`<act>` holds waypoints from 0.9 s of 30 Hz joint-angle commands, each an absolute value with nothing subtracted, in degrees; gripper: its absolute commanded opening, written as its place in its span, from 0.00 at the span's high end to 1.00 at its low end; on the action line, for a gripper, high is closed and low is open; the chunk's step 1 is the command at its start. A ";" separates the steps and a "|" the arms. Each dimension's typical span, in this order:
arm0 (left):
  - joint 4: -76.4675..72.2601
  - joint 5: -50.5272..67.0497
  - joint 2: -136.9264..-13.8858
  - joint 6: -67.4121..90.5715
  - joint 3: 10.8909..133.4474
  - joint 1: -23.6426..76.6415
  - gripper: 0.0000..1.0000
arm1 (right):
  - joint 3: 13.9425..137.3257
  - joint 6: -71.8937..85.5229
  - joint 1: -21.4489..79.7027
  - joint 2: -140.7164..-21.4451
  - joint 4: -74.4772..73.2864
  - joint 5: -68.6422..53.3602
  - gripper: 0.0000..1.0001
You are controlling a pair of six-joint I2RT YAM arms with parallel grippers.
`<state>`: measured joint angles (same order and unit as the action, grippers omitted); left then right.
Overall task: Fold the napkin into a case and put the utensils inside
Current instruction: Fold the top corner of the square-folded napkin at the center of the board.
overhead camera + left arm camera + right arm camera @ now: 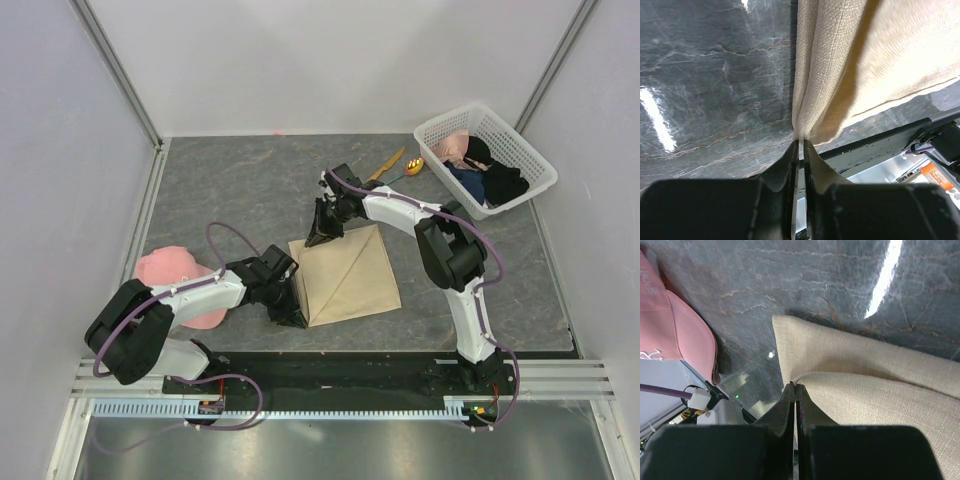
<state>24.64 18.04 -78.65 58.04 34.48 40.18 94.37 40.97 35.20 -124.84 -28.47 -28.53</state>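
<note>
Grey marbled tabletop (250, 190), white walls (330, 60)

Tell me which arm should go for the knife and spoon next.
Right. The knife and spoon lie far right by the basket, nearer the right end effector; the left end effector pinches the napkin at its near-left corner, farther away.

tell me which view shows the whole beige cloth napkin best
Top external: the plain beige cloth napkin shows nearly whole, creases included. Left wrist view shows only a pinched edge up close; right wrist view shows just one pinched corner.
</note>
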 commanded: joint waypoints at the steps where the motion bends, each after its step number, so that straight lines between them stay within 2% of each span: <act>1: 22.94 16.96 -78.66 59.77 34.63 39.90 0.87 | 97.38 42.10 35.42 -126.38 -26.98 -27.95 1.00; 16: 22.85 17.23 -79.01 60.12 34.54 39.90 0.87 | 100.37 42.01 35.42 -129.81 -26.98 -28.65 1.00; 23: 23.46 16.96 -78.05 59.94 34.54 39.90 0.87 | 101.60 41.84 35.42 -130.95 -26.98 -29.27 0.90; 27: 23.99 16.26 -75.68 61.35 34.01 39.90 0.85 | 103.36 42.19 35.33 -132.18 -26.98 -30.15 0.88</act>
